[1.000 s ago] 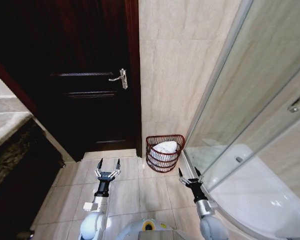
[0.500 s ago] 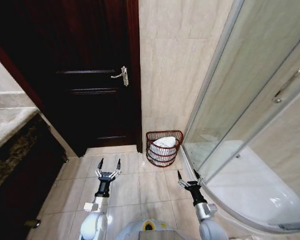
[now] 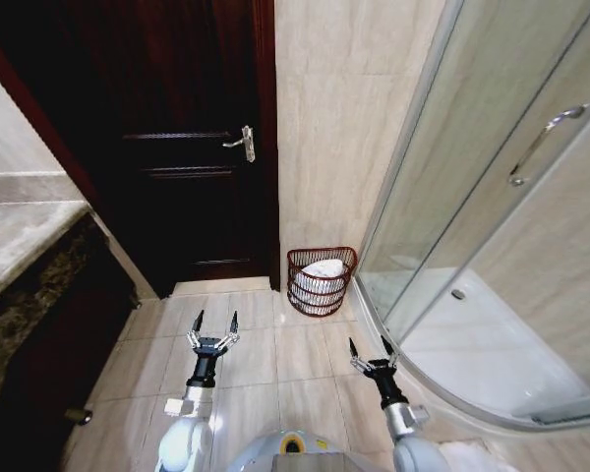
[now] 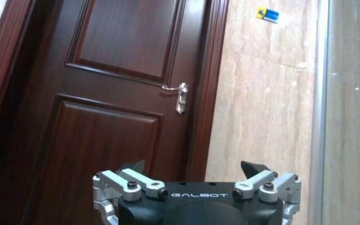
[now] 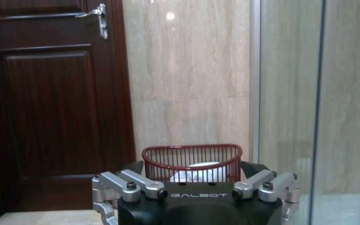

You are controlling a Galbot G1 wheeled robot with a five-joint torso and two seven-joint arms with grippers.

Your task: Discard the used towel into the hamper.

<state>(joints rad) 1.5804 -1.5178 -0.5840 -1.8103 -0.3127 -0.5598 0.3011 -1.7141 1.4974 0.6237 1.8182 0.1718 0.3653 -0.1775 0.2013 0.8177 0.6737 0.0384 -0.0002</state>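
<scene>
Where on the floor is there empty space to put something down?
Bare tiles lie between the door and both open grippers, left gripper and right gripper. It is crowded in the corner, where the hamper with a white towel sits against the wall beside the shower enclosure.

Even, fairly bright light falls on the pale wall tiles (image 3: 344, 128). The dark door (image 3: 167, 147) swallows detail, and a small glare spot (image 5: 170, 16) shows high above the right jaws. Straight lines in the head view bow towards the edges, probably from a wide lens.

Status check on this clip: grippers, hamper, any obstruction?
Left gripper open, empty, well above floor tiles. Right gripper open, empty, beside shower glass. Hamper against wall, white towel inside. Nothing in the way.
</scene>
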